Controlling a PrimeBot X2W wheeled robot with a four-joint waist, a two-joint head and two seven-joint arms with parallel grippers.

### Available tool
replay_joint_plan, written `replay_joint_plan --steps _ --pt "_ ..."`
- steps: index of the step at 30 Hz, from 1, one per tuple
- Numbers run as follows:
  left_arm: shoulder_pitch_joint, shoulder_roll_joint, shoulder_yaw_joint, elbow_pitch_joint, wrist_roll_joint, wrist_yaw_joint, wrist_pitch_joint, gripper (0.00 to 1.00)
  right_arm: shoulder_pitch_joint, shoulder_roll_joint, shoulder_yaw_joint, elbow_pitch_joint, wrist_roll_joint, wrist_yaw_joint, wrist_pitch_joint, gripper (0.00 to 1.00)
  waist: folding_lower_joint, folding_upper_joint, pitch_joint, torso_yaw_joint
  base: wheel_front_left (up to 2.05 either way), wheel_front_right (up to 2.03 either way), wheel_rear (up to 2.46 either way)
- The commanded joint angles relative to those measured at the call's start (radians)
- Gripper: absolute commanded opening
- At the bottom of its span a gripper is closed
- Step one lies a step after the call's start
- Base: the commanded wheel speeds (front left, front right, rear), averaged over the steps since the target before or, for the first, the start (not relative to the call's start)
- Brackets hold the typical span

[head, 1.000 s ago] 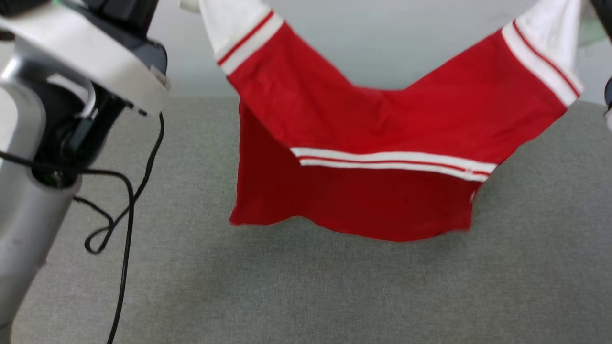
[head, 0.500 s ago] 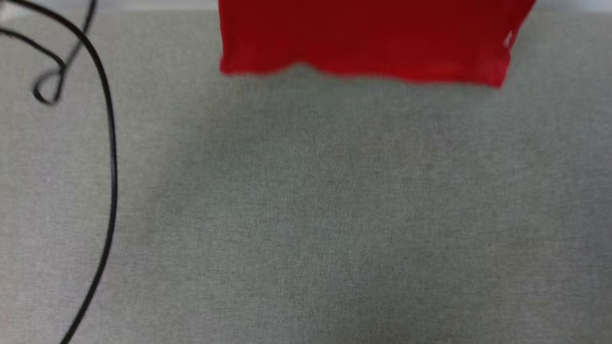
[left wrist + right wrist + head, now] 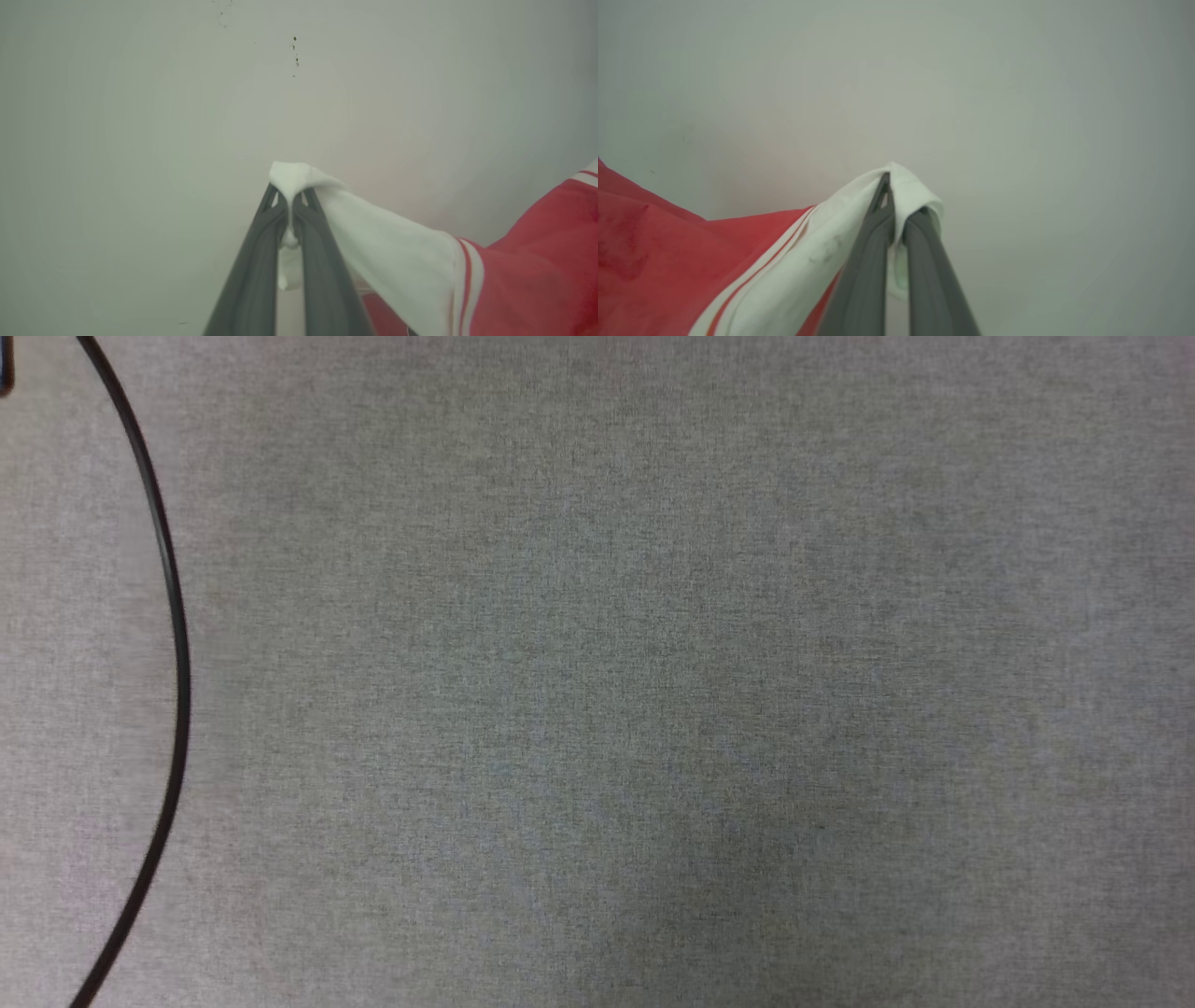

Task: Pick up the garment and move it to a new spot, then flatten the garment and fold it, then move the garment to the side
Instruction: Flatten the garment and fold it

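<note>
The garment point(image 3: 523, 270), sleeves as before pinched by left gripper point(image 3: 289, 198) and right gripper point(image 3: 896, 210); head view now lower.

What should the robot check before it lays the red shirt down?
1. Left gripper pinching the red sports jersey with white sleeves and striped trim: ok, shut on one sleeve tip.
2. Right gripper pinching the other sleeve: ok, shut on its tip.
3. Jersey free of twists: cannot tell, too little of its body shows.
4. Grey woven fabric surface has room: ok in the head view.
5. Thin black cable away from the middle: ok, it curves along the left edge.
6. Jersey's height above the surface: cannot tell.
</note>
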Motion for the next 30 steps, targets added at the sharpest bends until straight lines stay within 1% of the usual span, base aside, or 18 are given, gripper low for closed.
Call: replay_joint_plan --steps 1,7,9,12,13,16,22,28,29,30 --pt "-0.003 -0.005 -0.005 0.009 0.003 -0.005 -0.019 0.0 -0.004 0.004 0.009 0.019 0.005 -0.001 -0.018 0.0 -0.0004 0.0 0.008 0.001 0.0 0.0 0.0" --pt "0.089 0.007 -0.027 0.04 -0.001 -0.016 -0.088 0.0 0.071 0.005 0.066 0.088 0.049 -0.001 -0.106 0.0 -0.0004 0.0 -0.011 -0.006 0.0 0.0 0.0" --pt "0.14 0.013 -0.028 0.037 -0.01 -0.017 -0.106 0.0 0.111 0.002 0.096 0.095 0.064 -0.001 -0.13 0.0 -0.0004 0.0 -0.029 -0.011 0.0 0.0 0.0" --pt "0.243 0.025 -0.027 0.014 -0.022 -0.006 -0.126 0.0 0.185 -0.005 0.128 0.099 0.09 -0.001 -0.164 0.0 -0.0004 0.0 -0.059 -0.017 0.0 0.0 0.0" --pt "0.362 0.044 -0.012 -0.039 -0.039 0.019 -0.14 0.0 0.272 -0.006 0.152 0.094 0.119 -0.001 -0.194 0.0 -0.0004 0.0 -0.092 -0.022 0.0 0.0 0.0" --pt "0.483 0.062 0.0 -0.098 -0.057 0.049 -0.149 0.0 0.36 -0.021 0.171 0.076 0.141 -0.001 -0.211 0.0 -0.0004 0.0 -0.123 -0.02 0.0 0.0 0.0" --pt "0.74 0.105 0.011 -0.249 -0.09 0.125 -0.145 0.0 0.543 -0.04 0.194 0.027 0.179 -0.001 -0.231 0.0 -0.0004 0.0 -0.193 -0.015 0.0 0.0 0.0" --pt "0.997 0.13 0.009 -0.382 -0.128 0.2 -0.14 0.0 0.775 -0.046 0.178 -0.036 0.204 -0.001 -0.239 0.0 -0.0004 0.0 -0.284 -0.009 0.0 0.0 0.0" --pt "0.997 0.13 0.009 -0.382 -0.128 0.2 -0.14 0.0 0.775 -0.046 0.178 -0.036 0.204 -0.001 -0.239 0.0 -0.0004 0.0 -0.284 -0.009 0.0 0.0 0.0" --pt "1.039 0.133 0.01 -0.401 -0.135 0.212 -0.142 0.0 0.813 -0.046 0.17 -0.047 0.206 -0.001 -0.242 0.0 -0.0004 0.0 -0.298 -0.011 0.0 0.0 0.0"
